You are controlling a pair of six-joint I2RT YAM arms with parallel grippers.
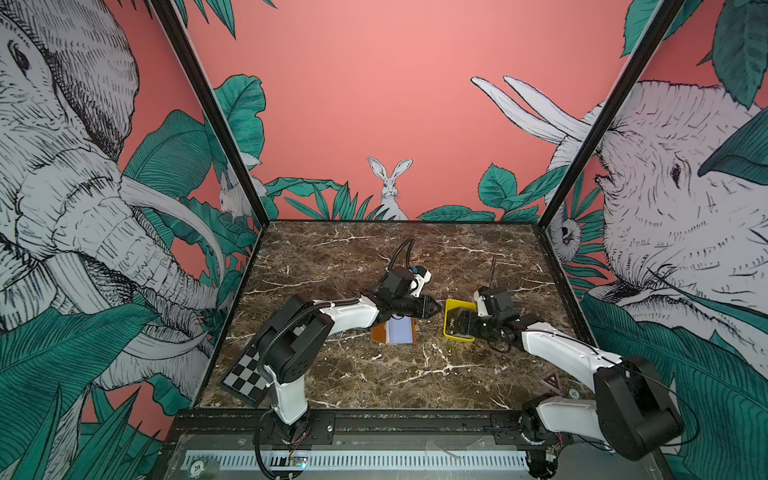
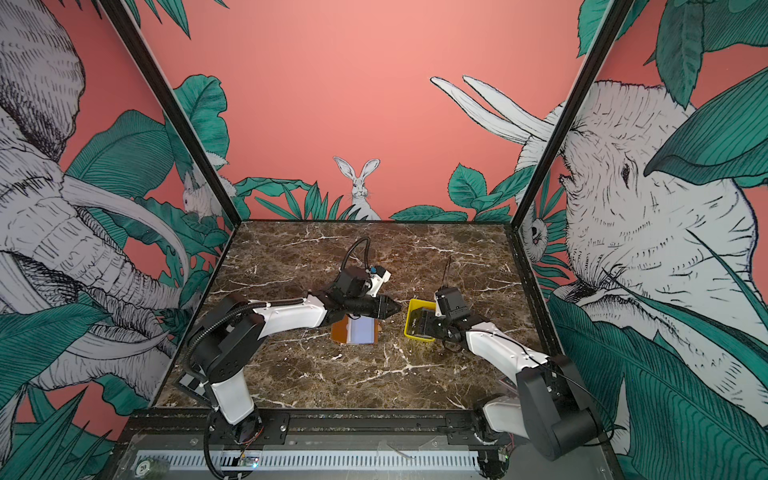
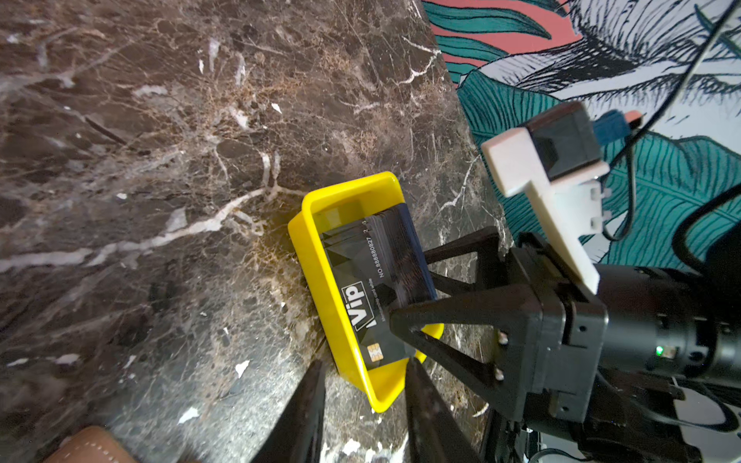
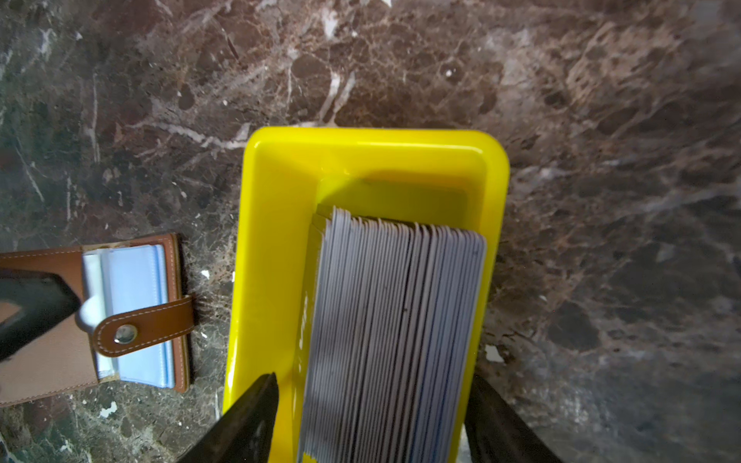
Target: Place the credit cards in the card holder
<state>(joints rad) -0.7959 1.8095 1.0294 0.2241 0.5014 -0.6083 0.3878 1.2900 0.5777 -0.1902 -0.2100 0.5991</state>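
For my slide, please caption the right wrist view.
Right gripper open around credit cards in yellow tray; card holder lies beside.

Brown marble tabletop [image 1: 374,374], pink jungle-mural walls [image 1: 395,104]

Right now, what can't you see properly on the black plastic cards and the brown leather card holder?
- Both top views: left arm covers part of the brown leather card holder.
- Right wrist: black plastic cards show edges only, frame-cropped, uncountable.
- Left wrist: holder cropped to a corner.
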